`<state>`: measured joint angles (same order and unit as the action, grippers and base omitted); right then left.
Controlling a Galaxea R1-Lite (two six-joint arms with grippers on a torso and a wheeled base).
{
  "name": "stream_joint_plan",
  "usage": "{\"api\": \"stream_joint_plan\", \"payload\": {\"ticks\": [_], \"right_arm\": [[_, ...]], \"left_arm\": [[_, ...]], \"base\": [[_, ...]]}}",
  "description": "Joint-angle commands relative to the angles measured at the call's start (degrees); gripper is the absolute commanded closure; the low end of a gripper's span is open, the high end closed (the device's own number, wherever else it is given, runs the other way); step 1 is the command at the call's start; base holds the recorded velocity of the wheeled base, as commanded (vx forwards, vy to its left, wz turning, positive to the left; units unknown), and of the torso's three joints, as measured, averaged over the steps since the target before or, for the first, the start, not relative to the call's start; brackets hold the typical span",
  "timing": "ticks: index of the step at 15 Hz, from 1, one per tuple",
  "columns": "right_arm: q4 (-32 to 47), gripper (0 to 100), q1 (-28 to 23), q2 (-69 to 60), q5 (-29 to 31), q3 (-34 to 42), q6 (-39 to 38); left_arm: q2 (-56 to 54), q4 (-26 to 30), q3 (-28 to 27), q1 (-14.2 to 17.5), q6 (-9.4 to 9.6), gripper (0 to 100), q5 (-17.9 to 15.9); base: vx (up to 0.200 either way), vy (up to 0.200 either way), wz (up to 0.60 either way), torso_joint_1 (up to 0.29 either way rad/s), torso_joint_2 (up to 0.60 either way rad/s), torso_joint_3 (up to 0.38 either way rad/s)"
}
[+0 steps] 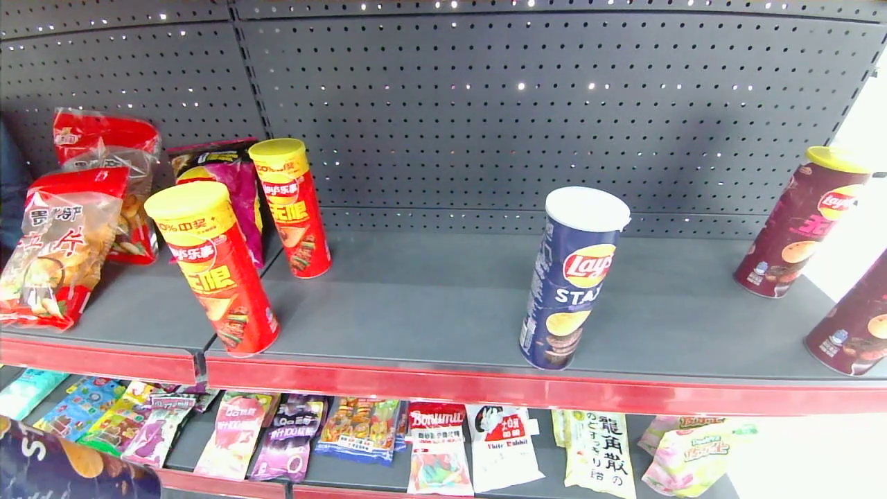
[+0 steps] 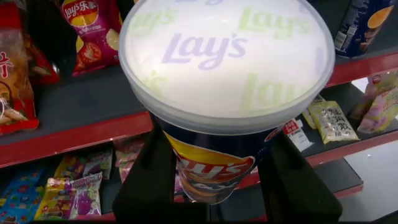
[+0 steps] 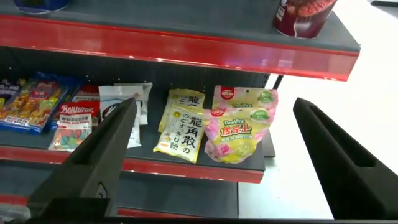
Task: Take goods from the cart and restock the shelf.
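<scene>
My left gripper (image 2: 217, 183) is shut on a dark blue chip can (image 2: 214, 165) with a white lid, its black fingers (image 2: 146, 180) pressed to both sides of the can below the lid. The held can's dark blue side (image 1: 48, 471) shows at the head view's bottom left corner, below the grey upper shelf (image 1: 429, 298). A matching blue can (image 1: 572, 277) stands upright near that shelf's front edge. My right gripper (image 3: 217, 155) is open with nothing between its fingers, facing the lower shelf's candy bags (image 3: 239, 124).
Two red cans (image 1: 215, 270) (image 1: 291, 208) and snack bags (image 1: 62, 242) stand at the shelf's left, two maroon cans (image 1: 797, 222) (image 1: 849, 319) at its right. Bare shelf lies on either side of the standing blue can. The pegboard back wall (image 1: 485, 104) is behind.
</scene>
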<state>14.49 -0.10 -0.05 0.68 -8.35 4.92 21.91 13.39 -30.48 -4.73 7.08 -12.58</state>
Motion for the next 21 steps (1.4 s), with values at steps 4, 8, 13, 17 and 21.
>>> {"api": "stream_joint_plan", "payload": {"ticks": [4,8,13,17,21], "right_arm": [[0.01,0,0.01,0.05,-0.07,0.00,-0.18],[0.01,0,0.01,0.05,-0.07,0.00,-0.18],[0.01,0,0.01,0.05,-0.07,0.00,-0.18],[0.01,0,0.01,0.05,-0.07,0.00,-0.18],[0.01,0,0.01,0.05,-0.16,0.00,-0.18]], "left_arm": [[0.15,-0.03,0.07,-0.02,1.09,100,-0.16],[0.07,-0.11,0.07,-0.10,1.62,100,-0.25],[0.15,-0.55,0.07,-0.28,1.53,100,-0.60],[0.15,-0.55,-0.02,-0.28,1.53,100,-0.69],[0.42,-1.34,-0.29,-0.19,1.44,100,-0.43]], "base": [[0.000,0.000,0.00,0.000,0.00,0.000],[-0.150,0.000,0.00,0.008,0.00,0.002],[0.000,0.000,-0.36,0.000,0.00,-0.001],[0.000,0.000,-0.60,0.008,0.00,0.002],[0.000,0.000,-0.45,0.004,0.00,0.002]]}}
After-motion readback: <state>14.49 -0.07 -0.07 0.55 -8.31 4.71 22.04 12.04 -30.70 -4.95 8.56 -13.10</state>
